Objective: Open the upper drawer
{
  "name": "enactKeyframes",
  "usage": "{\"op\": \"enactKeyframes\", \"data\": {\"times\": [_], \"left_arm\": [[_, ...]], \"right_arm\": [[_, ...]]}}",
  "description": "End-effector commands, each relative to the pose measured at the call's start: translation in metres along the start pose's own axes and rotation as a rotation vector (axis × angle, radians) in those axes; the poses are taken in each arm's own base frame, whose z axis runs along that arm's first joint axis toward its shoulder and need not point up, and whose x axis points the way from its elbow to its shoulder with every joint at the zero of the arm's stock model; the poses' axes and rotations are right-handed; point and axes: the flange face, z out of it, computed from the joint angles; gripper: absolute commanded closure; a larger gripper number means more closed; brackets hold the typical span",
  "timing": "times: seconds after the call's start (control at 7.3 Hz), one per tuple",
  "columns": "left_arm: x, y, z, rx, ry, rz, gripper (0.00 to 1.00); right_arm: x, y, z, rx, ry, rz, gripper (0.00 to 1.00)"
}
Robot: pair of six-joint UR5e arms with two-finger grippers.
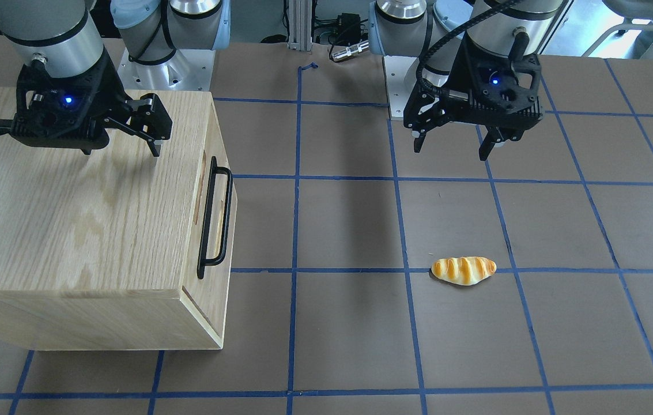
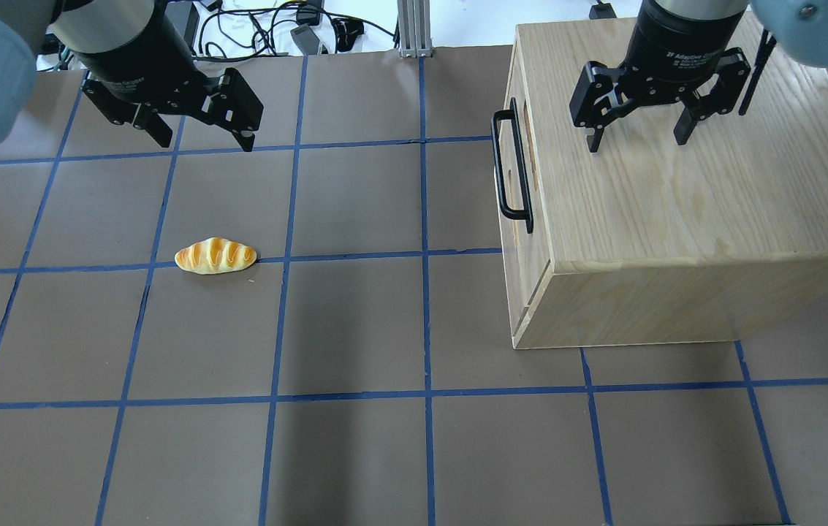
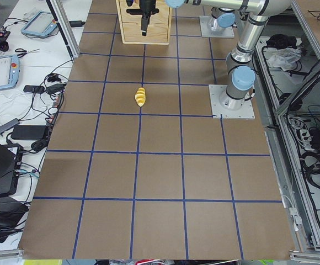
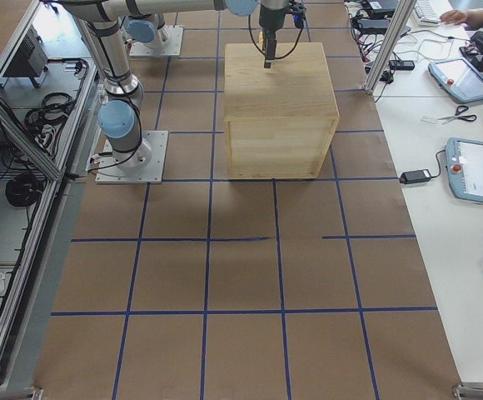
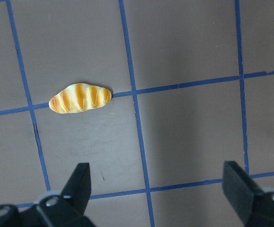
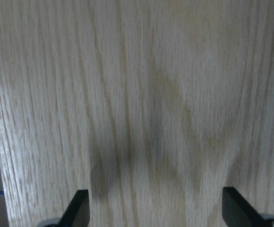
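Note:
The pale-wood drawer box [image 2: 677, 204] stands on the table's right side. The upper drawer's front [image 2: 523, 157] faces the table's middle and sits flush with the box. Its black bar handle [image 2: 499, 164] also shows in the front-facing view [image 1: 227, 213]. My right gripper [image 2: 636, 142] is open and empty, hovering over the box's top, behind the handle; it also shows in the front-facing view [image 1: 121, 151]. My left gripper [image 2: 205, 142] is open and empty above the table, far from the box.
A toy bread roll [image 2: 215, 256] lies on the brown table below my left gripper, and shows in the left wrist view [image 5: 80, 98]. Blue tape lines [image 2: 424, 256] grid the table. Cables and a metal post [image 2: 414, 29] stand at the far edge.

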Motion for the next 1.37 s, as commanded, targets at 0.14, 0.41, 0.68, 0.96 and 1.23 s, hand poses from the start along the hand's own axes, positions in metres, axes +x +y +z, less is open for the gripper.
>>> {"op": "enactKeyframes", "data": {"times": [0.14,0.41,0.68,0.96,1.23], "left_arm": [[-0.012,-0.001,-0.003,0.008,0.003,-0.022,0.00],[-0.011,-0.002,0.003,-0.004,0.004,-0.021,0.00],[-0.012,-0.009,0.016,-0.019,0.006,-0.024,0.00],[-0.008,-0.011,0.015,-0.015,0.028,-0.034,0.00],[0.003,-0.035,0.041,0.022,0.142,-0.131,0.00]], "right_arm": [[0.000,0.000,0.000,0.000,0.000,0.000,0.00],[0.000,0.000,0.000,0.000,0.000,0.000,0.00],[0.000,0.000,0.000,0.000,0.000,0.000,0.00],[0.000,0.000,0.001,-0.001,0.000,-0.001,0.00],[0.001,0.000,0.000,0.000,0.000,0.002,0.00]]}}
